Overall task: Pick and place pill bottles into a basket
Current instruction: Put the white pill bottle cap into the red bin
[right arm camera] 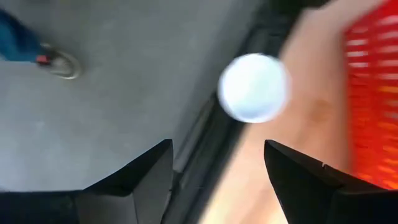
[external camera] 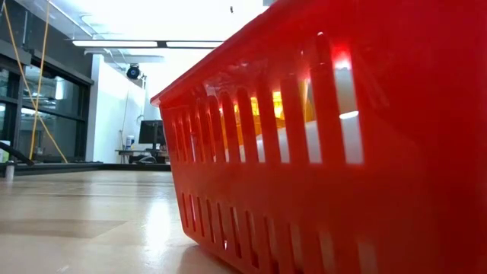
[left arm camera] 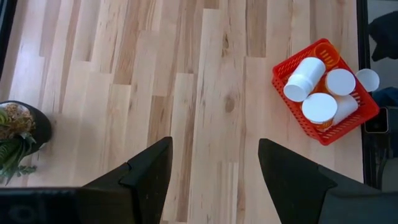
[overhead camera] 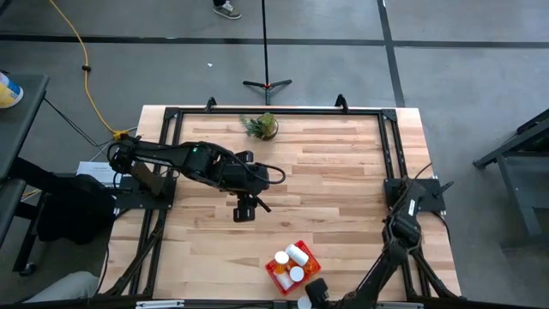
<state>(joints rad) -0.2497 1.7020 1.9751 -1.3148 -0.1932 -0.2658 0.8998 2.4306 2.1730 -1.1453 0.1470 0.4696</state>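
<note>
Pale wooden bench (overhead camera: pixel 343 172): pill bottles (left arm camera: pixel 320 93) sit in the basket (left arm camera: pixel 364 115) by its near edge; they look light, rigid, slick, best pinched across the body. Left gripper (left arm camera: pixel 214 180) hangs mid-bench, jaws spread, empty; right gripper (right arm camera: pixel 217 180) likewise, by a stray bottle (right arm camera: pixel 255 87).

Grey floor (overhead camera: pixel 480 77) w/ ceiling strip lights (external camera: pixel 144 43)

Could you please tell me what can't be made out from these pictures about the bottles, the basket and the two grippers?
- Bottle count: the high view shows the pill bottles too small and overlapping inside the basket; the left wrist view shows about four caps.
- Low view: the basket wall fills the right of the picture, hiding both arms.
- Right wrist view: motion blur; a white-capped bottle beside the basket, unclear.
- The right gripper and left gripper stand open, empty.
</note>
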